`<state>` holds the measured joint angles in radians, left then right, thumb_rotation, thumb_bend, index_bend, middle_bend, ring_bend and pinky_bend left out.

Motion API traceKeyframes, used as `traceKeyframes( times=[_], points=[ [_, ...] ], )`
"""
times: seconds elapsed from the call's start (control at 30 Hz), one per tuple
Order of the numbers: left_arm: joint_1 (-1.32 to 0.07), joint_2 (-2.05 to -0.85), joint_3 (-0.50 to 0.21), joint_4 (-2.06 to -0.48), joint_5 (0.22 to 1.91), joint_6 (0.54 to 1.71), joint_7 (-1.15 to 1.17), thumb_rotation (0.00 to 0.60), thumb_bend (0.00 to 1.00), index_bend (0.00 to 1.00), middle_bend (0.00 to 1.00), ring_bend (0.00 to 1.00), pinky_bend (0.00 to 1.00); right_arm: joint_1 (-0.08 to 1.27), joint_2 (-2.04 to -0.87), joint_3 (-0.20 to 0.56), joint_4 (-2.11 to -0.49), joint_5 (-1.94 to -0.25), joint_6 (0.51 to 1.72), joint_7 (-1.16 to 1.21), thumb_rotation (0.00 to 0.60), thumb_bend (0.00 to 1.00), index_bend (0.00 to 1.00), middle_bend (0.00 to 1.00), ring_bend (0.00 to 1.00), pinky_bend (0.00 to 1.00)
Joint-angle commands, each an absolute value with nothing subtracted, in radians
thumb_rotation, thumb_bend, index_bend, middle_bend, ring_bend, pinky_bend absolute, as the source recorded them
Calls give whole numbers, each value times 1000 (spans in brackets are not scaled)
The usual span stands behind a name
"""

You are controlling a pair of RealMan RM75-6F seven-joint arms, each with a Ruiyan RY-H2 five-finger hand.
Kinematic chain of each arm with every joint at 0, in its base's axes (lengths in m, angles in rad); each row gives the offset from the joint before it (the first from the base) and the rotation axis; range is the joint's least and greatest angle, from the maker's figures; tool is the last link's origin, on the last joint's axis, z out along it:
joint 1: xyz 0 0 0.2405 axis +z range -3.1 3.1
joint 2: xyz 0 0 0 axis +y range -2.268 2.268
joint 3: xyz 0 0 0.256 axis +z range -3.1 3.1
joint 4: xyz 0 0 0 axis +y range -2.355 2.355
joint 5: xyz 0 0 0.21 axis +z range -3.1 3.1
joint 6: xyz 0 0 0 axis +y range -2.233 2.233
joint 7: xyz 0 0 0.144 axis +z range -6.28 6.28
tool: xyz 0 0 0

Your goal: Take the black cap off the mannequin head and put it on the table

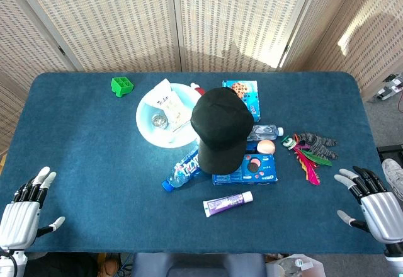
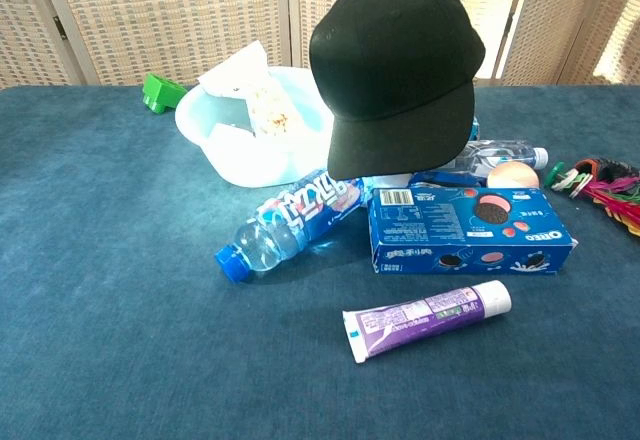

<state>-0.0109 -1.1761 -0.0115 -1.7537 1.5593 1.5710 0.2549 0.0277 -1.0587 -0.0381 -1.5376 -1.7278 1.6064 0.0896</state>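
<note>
The black cap (image 1: 220,126) sits on the mannequin head at the middle of the table, its brim pointing toward me; the head under it is hidden. In the chest view the cap (image 2: 395,65) stands tall above the clutter. My left hand (image 1: 25,204) hovers open above the near left edge of the table, far from the cap. At the near right edge my right hand (image 1: 371,204) is also open, fingers spread, holding nothing. Neither hand shows in the chest view.
Around the cap lie a white bowl (image 1: 148,123) with packets, a water bottle (image 2: 290,222), an Oreo box (image 2: 470,230), a purple tube (image 2: 425,315), a second bottle (image 1: 264,130), a cookie box (image 1: 242,94), a green block (image 1: 121,85) and a feathered toy (image 1: 312,154).
</note>
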Motion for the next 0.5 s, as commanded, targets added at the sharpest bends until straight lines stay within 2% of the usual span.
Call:
traceKeyframes(
  times=[0.03, 0.5],
  points=[
    [-11, -1177, -11, -1753, 1558, 1569, 253, 600, 42, 64, 17, 93, 132, 28, -1058, -37, -1540, -1728, 1606, 88, 600, 106, 254, 210, 103, 142],
    [-34, -1188, -20, -1732, 1598, 1567, 217, 600, 42, 67, 17, 134, 152, 20, -1040, -26, -1552, -1729, 1635, 78, 600, 106, 254, 210, 103, 142]
  ],
)
